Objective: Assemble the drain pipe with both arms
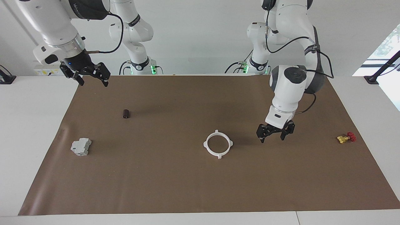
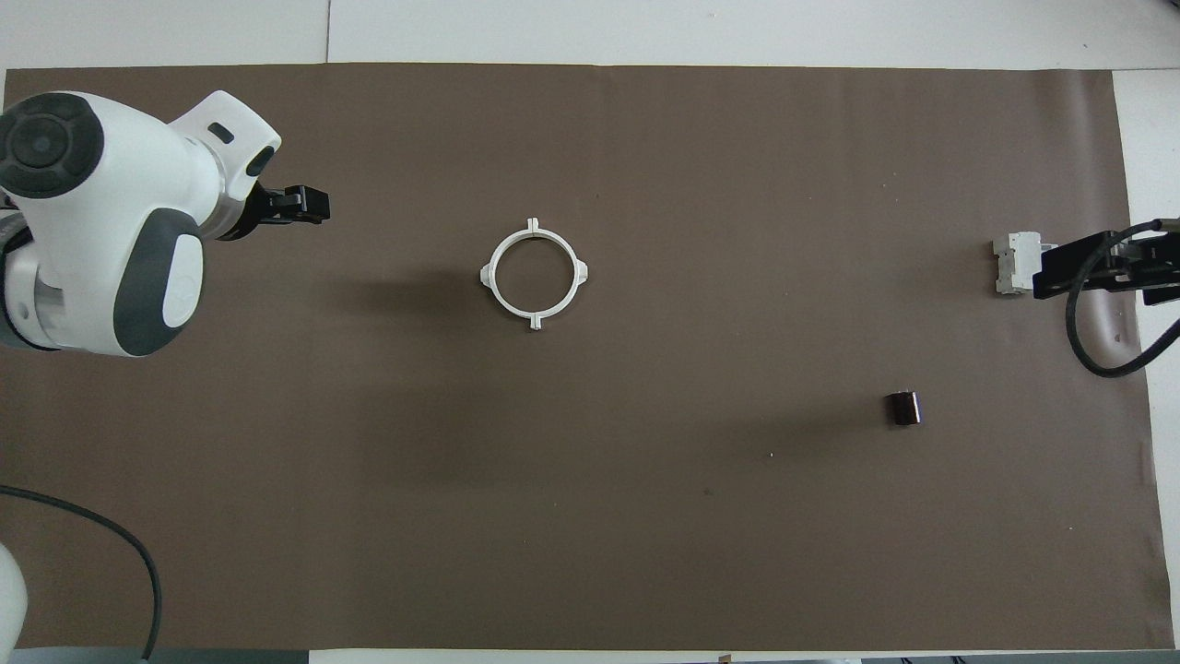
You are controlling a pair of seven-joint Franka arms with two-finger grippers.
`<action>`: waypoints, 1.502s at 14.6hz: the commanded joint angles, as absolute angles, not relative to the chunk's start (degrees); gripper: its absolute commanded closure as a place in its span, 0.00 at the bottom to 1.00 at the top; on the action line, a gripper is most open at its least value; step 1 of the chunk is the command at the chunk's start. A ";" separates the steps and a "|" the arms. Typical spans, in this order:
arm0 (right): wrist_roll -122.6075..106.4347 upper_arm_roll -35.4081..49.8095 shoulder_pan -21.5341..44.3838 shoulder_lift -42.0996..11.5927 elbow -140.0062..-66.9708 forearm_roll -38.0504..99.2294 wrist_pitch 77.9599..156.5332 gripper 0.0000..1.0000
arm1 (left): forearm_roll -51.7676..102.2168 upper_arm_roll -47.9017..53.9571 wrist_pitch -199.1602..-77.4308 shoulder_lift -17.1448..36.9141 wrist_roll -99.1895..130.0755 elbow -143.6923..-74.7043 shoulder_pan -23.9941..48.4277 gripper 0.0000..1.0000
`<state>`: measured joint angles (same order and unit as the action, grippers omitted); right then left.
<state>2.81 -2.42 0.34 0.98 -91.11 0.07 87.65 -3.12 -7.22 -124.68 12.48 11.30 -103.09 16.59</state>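
Note:
The drain pipe (image 1: 219, 154) lies flat near the middle of the brown mat as one joined white ring with four tabs; it also shows in the overhead view (image 2: 535, 314). My left gripper (image 1: 272, 137) hangs low over the mat beside the ring, toward the left arm's end, open and empty, apart from the ring; it shows in the overhead view (image 2: 313, 205) too. My right gripper (image 1: 93, 79) is raised high at the right arm's end, open and empty; in the overhead view (image 2: 1046, 269) it shows beside the grey part.
A grey blocky part (image 1: 81, 147) (image 2: 1012, 263) lies toward the right arm's end. A small dark cylinder (image 1: 126, 113) (image 2: 903, 408) lies nearer to the robots than it. A yellow-and-red valve (image 1: 346, 137) lies toward the left arm's end. The brown mat (image 1: 200, 187) covers the table.

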 commanded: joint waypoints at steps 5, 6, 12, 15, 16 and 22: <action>1.14 -2.11 -0.09 1.05 -90.88 -0.35 87.98 0.00 | 0.26 -6.94 -114.54 3.79 3.96 -103.36 9.50 0.00; 1.06 -2.11 -0.09 1.05 -90.88 -0.35 87.98 0.00 | 0.35 -7.03 -111.91 3.08 3.96 -102.05 9.06 0.00; 1.14 -2.02 -0.09 1.05 -90.88 -0.35 88.07 0.00 | 1.66 -7.29 -99.07 2.90 0.10 -92.65 5.98 0.00; 1.14 -2.02 -0.09 1.05 -90.88 -0.35 88.07 0.00 | 2.90 -7.21 -95.89 2.38 -1.05 -90.97 2.91 0.00; 1.14 -2.02 -0.09 1.05 -90.88 -0.35 88.07 0.00 | 2.90 -7.38 -95.71 1.33 -1.58 -91.31 2.81 0.00; 1.05 -2.02 -0.09 1.05 -90.79 -0.18 88.07 0.00 | 2.81 -7.91 -94.30 -1.67 -1.85 -94.39 2.81 0.00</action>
